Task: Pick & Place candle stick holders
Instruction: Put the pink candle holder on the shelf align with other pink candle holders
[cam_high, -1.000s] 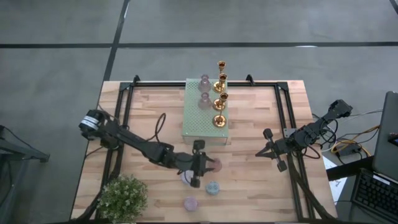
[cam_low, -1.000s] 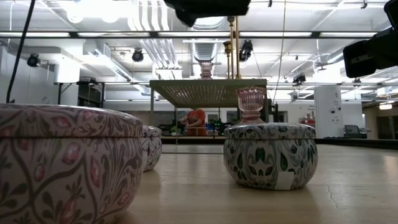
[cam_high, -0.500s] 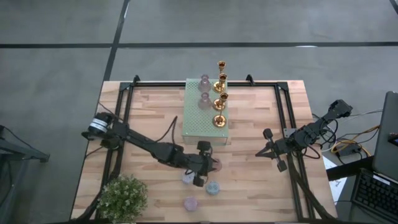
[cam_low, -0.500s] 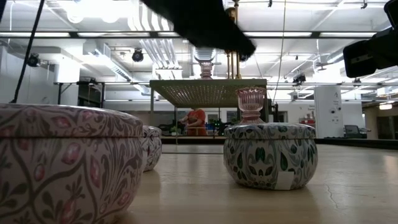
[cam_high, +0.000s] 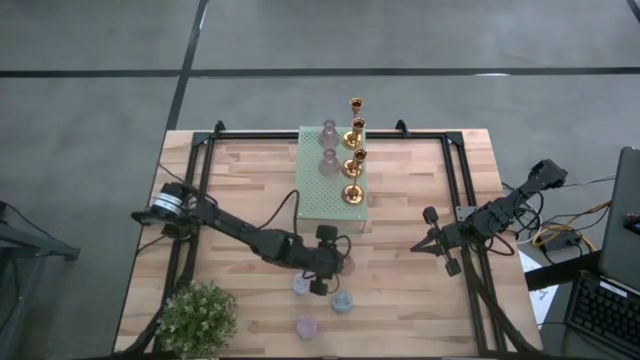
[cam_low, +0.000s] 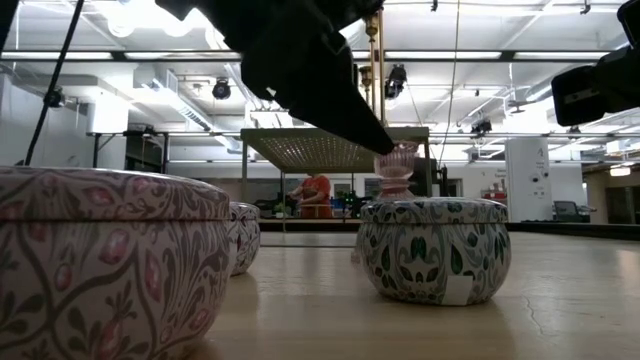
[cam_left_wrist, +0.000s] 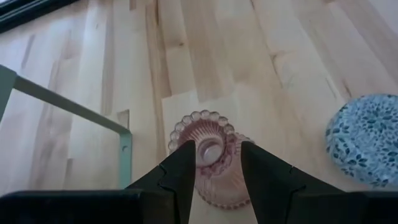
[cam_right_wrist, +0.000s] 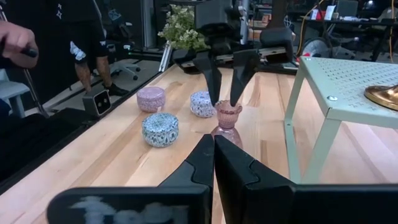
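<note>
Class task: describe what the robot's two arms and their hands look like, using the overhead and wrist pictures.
Both arms are dark, slim and jointed. The left arm has a pale band near its base and a thin black cable looping alongside. Left hand and right hand each end in two matte black, wedge-shaped fingers.

Pink glass holder (cam_left_wrist: 210, 163): ribbed, beaded rim, upright on wooden table top, near front corner of green perforated stand (cam_high: 320, 200).
Two lilac glass holders (cam_high: 329, 131), (cam_high: 328, 161): upright on stand top, left side, one behind other.
Three gold holders (cam_high: 352, 193), (cam_high: 354, 162), (cam_high: 355, 132), (cam_high: 356, 104): shiny, round base, thin stem, upright in row along stand right side; farthest one looks beyond stand edge.
</note>
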